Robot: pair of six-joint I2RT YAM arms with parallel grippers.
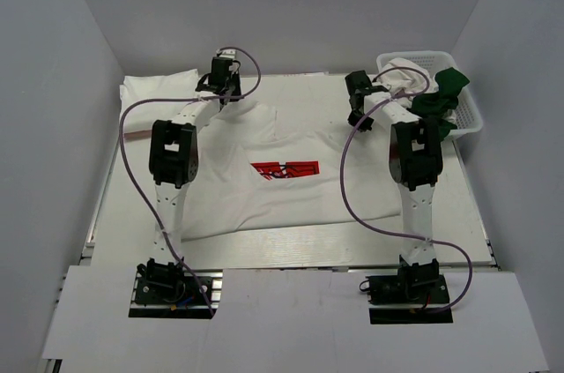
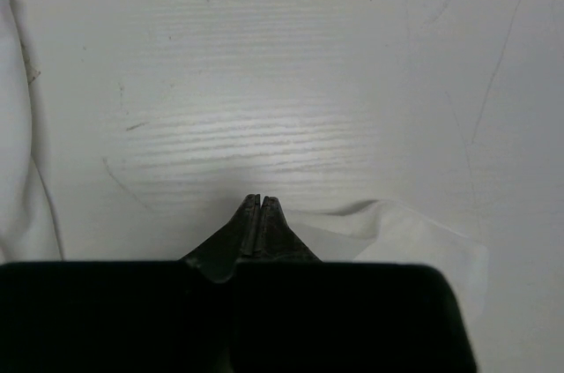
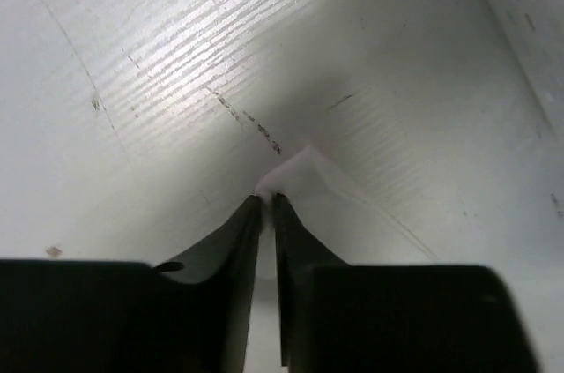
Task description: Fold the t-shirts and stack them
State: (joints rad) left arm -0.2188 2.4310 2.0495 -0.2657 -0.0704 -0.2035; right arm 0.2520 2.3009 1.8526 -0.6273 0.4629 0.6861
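A white t-shirt (image 1: 256,201) with a red rectangular print (image 1: 284,169) lies spread flat in the middle of the table. My left gripper (image 1: 227,95) is at its far left shoulder. In the left wrist view the gripper (image 2: 262,201) is shut, with a raised edge of the white cloth (image 2: 397,236) running in beside and under the fingers. My right gripper (image 1: 355,119) is at the far right shoulder. In the right wrist view it (image 3: 267,201) is shut on a corner of the cloth (image 3: 304,175), which pokes out past the tips.
A white t-shirt (image 1: 154,91) lies flattened at the back left. A white lattice basket (image 1: 473,117) at the back right holds a dark green t-shirt (image 1: 441,100) and a white one (image 1: 405,73). Grey walls close in left, right and back.
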